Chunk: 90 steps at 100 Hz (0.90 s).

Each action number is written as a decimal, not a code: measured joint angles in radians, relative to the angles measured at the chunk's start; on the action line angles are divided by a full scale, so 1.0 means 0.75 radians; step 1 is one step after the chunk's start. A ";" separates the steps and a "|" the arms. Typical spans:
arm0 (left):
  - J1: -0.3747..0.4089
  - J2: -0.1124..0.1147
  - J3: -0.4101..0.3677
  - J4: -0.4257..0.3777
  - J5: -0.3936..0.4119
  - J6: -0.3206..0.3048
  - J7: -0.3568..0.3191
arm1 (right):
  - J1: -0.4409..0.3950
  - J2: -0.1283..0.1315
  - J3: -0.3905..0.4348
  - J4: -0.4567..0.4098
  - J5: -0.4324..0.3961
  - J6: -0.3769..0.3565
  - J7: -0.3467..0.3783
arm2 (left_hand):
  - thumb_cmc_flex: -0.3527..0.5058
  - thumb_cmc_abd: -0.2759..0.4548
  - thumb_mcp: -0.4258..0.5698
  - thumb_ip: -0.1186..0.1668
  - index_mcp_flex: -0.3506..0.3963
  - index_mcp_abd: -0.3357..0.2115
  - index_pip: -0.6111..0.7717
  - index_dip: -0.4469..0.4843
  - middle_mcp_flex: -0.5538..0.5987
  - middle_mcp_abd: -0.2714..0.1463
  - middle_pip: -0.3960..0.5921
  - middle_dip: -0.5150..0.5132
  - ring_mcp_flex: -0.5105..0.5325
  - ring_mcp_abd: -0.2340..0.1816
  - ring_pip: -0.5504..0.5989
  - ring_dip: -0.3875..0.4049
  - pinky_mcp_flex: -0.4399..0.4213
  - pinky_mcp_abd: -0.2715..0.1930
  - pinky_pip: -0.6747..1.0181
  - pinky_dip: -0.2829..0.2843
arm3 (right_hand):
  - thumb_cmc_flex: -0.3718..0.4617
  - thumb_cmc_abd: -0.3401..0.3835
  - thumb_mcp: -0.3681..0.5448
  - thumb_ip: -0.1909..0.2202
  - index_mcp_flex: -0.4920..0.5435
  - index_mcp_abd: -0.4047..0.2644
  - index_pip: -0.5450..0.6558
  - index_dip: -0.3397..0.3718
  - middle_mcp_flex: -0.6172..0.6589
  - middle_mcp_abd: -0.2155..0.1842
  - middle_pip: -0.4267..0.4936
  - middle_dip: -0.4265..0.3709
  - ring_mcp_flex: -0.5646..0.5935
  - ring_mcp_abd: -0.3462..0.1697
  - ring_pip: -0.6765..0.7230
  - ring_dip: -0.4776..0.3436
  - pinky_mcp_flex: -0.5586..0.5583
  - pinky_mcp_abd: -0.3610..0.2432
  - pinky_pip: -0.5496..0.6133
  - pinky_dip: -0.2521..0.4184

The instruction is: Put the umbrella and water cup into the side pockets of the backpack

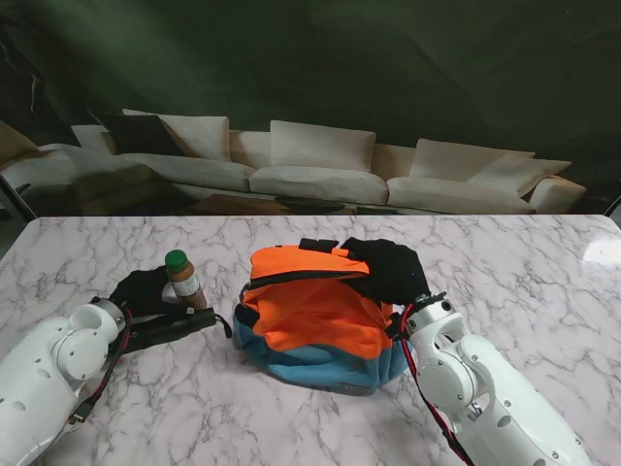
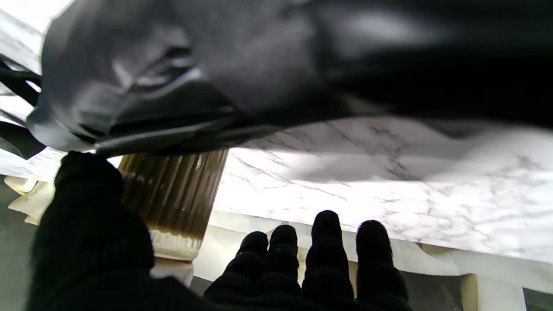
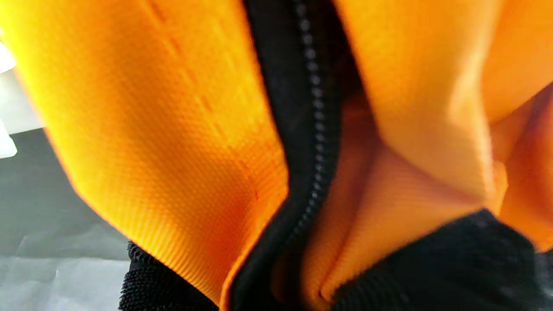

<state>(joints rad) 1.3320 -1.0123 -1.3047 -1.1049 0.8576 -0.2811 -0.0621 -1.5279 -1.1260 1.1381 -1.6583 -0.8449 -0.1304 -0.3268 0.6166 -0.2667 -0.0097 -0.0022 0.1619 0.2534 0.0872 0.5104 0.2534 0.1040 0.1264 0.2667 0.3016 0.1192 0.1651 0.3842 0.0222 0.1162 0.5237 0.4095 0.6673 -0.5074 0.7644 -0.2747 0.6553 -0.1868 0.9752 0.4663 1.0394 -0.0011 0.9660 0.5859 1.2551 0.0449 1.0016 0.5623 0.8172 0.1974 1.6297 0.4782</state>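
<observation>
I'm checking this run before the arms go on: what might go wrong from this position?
1. The left hand reaches over the black folded umbrella, beside the upright green-capped water cup; a sideways brush might topple the cup.
2. The right hand grips the soft orange backpack; pressing could squash the fabric and close a side pocket.
3. No side pocket opening shows clearly, so insertion may miss.
</observation>
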 measured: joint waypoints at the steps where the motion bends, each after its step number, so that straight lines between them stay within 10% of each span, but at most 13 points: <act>1: -0.005 -0.001 0.005 0.006 -0.009 0.001 0.000 | 0.000 0.000 0.000 0.000 0.000 0.000 0.000 | 0.000 0.000 0.000 0.000 0.000 0.000 0.000 0.000 0.000 0.001 0.000 0.000 0.000 0.000 0.000 0.000 0.000 0.000 0.000 0.000 | 0.000 0.000 0.000 0.000 0.000 0.000 0.000 0.000 0.000 0.000 0.000 0.000 0.000 0.000 0.000 0.000 0.000 0.000 0.000 0.000; 39: -0.119 -0.027 0.122 0.114 -0.158 0.017 0.006 | -0.012 -0.001 0.007 0.000 -0.002 -0.001 -0.005 | 0.000 -0.022 -0.006 0.000 0.001 0.017 -0.001 0.004 0.009 0.020 0.000 0.014 0.001 0.000 0.000 0.001 -0.010 0.001 0.000 0.000 | 0.000 0.002 0.000 0.000 -0.011 0.000 0.000 0.000 0.000 0.000 0.000 0.000 0.000 0.000 0.000 0.000 -0.002 0.000 0.000 0.000; 69: -0.191 -0.106 0.185 0.261 -0.383 0.023 0.210 | -0.009 -0.001 0.003 0.005 0.000 -0.002 -0.010 | 0.360 -0.027 -0.035 -0.027 0.345 -0.117 0.366 0.204 0.587 -0.090 0.214 0.080 0.365 -0.035 0.107 0.048 0.127 0.021 0.315 0.098 | 0.000 0.002 0.000 0.000 -0.011 0.000 0.000 0.000 0.000 0.001 0.000 0.000 0.000 0.000 0.000 0.000 -0.002 0.000 -0.001 0.000; 90: -0.185 -0.143 0.176 0.269 -0.402 -0.002 0.276 | -0.008 -0.001 0.001 0.008 0.001 -0.002 -0.011 | 0.446 -0.113 -0.131 -0.070 0.473 -0.136 0.633 0.166 0.825 -0.031 0.104 0.220 0.586 -0.039 0.257 0.132 0.236 0.020 0.552 0.159 | 0.000 0.002 0.000 0.000 -0.011 0.000 0.000 0.000 0.000 0.001 0.000 0.000 0.000 0.000 0.000 0.000 -0.003 0.000 -0.002 0.000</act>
<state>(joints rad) 1.1935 -1.1196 -1.1723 -0.9031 0.5559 -0.2828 0.1452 -1.5336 -1.1268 1.1389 -1.6523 -0.8444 -0.1321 -0.3352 0.9510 -0.3516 -0.1079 -0.0546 0.5167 0.1510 0.5620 0.6346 0.8720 0.0807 0.2044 0.4319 0.7415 0.0901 0.3581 0.4831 0.1995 0.1313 0.9379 0.5288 0.6673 -0.5058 0.7643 -0.2748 0.6472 -0.1868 0.9752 0.4664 1.0393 -0.0006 0.9660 0.5859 1.2551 0.0449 1.0019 0.5623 0.8151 0.1973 1.6282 0.4782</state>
